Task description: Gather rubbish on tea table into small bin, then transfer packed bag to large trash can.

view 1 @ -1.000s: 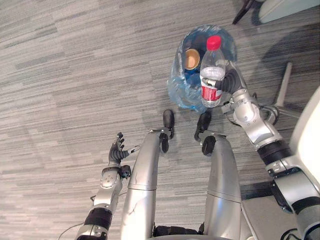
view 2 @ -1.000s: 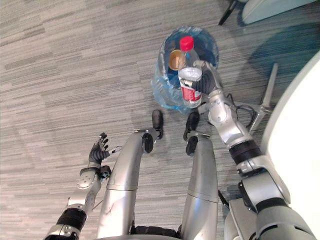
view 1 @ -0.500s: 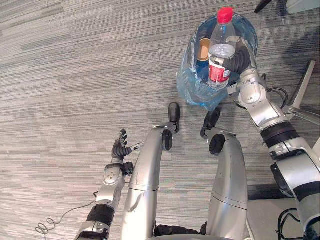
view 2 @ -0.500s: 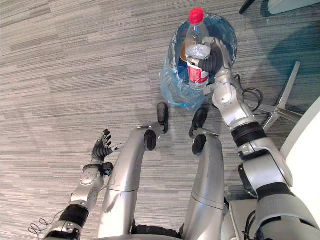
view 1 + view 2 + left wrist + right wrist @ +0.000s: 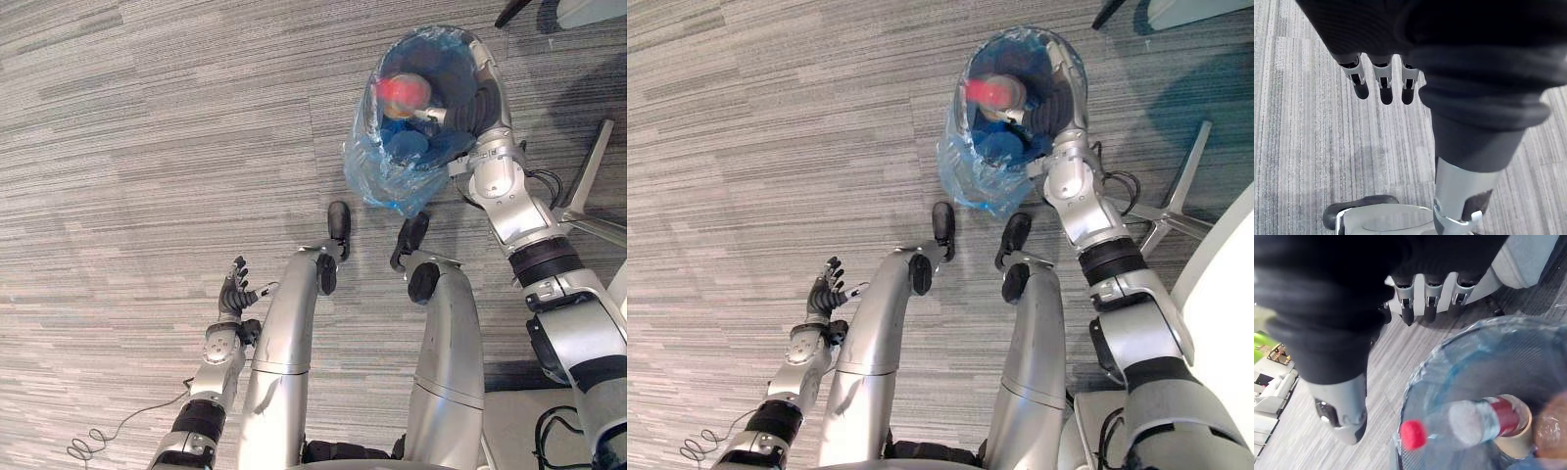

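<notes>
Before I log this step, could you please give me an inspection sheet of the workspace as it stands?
Surface: grey striped carpet, flat.
Job's things: small bin, blue-lined, stands upright; red-capped bottle lies inside it, over a tan round item.
Clutter: nothing seen.
Hands: right hand open at the bin's mouth, apart from the bottle; left hand open, low over the carpet, holding nothing.
Cables: thin coiled one on the carpet by the left arm; black ones by the right arm.
Surroundings: metal furniture leg on the carpet beside the bin.

Grey carpet floor carries a blue-bagged bin.
</notes>
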Available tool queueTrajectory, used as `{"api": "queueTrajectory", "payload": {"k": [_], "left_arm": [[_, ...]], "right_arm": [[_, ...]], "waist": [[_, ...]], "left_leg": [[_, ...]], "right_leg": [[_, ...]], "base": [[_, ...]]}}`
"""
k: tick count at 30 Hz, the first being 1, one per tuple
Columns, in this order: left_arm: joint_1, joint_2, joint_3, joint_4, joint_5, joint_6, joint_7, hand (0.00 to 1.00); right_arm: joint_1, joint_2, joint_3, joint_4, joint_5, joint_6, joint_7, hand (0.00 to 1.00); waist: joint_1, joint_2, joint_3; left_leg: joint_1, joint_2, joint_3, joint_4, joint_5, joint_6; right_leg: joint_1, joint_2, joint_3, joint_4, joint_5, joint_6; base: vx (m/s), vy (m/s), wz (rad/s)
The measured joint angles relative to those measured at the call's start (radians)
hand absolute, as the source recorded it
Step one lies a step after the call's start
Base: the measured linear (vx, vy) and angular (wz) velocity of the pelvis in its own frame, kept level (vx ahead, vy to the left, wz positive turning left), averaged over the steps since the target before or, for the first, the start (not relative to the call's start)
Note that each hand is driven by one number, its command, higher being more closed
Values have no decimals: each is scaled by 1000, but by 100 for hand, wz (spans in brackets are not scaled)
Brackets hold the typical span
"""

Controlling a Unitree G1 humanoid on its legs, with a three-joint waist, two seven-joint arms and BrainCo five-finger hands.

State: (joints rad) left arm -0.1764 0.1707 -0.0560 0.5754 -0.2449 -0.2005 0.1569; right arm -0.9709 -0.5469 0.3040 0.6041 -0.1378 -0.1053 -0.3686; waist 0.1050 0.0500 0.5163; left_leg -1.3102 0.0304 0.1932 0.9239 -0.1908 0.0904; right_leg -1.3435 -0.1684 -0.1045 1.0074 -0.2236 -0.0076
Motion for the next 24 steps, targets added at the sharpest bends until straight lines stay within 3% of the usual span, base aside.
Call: {"api": "queueTrajectory", "payload": {"k": [13,24], "left_arm": [[-3,-1,28,14,1,18,1,0],[-5,0,28,10,2,17,19,0]], "right_arm": [[139,64,-6,-164,-106,-4,2,0],[144,43,149,-137,-310,-5,26,0]], "waist": [[-7,0,0],[-7,0,0]], "left_leg": [[42,19,0,-11,2,3],[37,21,-1,-17,-1,-2]], "right_leg": [[46,26,-1,-27,3,-5],[43,27,-5,-37,5,-3]], "base": [[-39,2,-4],[-42,3,-1]]}}
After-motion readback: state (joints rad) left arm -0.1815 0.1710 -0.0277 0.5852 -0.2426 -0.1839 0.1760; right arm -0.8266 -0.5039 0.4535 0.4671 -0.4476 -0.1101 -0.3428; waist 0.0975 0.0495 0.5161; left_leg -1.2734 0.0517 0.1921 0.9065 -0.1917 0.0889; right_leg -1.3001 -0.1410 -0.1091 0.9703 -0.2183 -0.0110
